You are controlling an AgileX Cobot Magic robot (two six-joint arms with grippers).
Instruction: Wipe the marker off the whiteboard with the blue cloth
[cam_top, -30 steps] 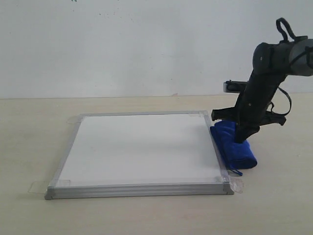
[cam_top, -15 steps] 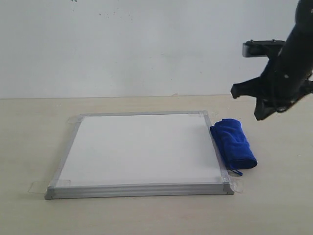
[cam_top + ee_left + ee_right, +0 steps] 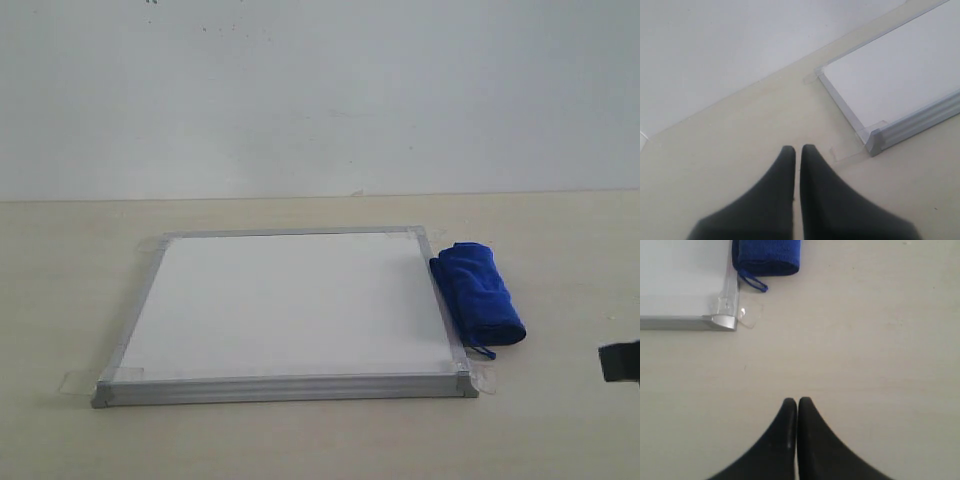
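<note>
Blue cloth (image 3: 478, 293) lies rolled against the right frame of the whiteboard (image 3: 285, 305), whose face shows no red marker, while my left gripper (image 3: 797, 150) and right gripper (image 3: 797, 404) hover over the table (image 3: 865, 365), fingers pressed together on nothing, likely because the wiping looks done.

The pale beige desk (image 3: 300, 440) carries a whiteboard (image 3: 290, 305) lying flat, with clear tape (image 3: 76, 382) at its corners spreading onto the desk top. A rolled blue cloth (image 3: 480, 292) lies on the desk just beside the board's right frame, its small loop by the front corner.
</note>
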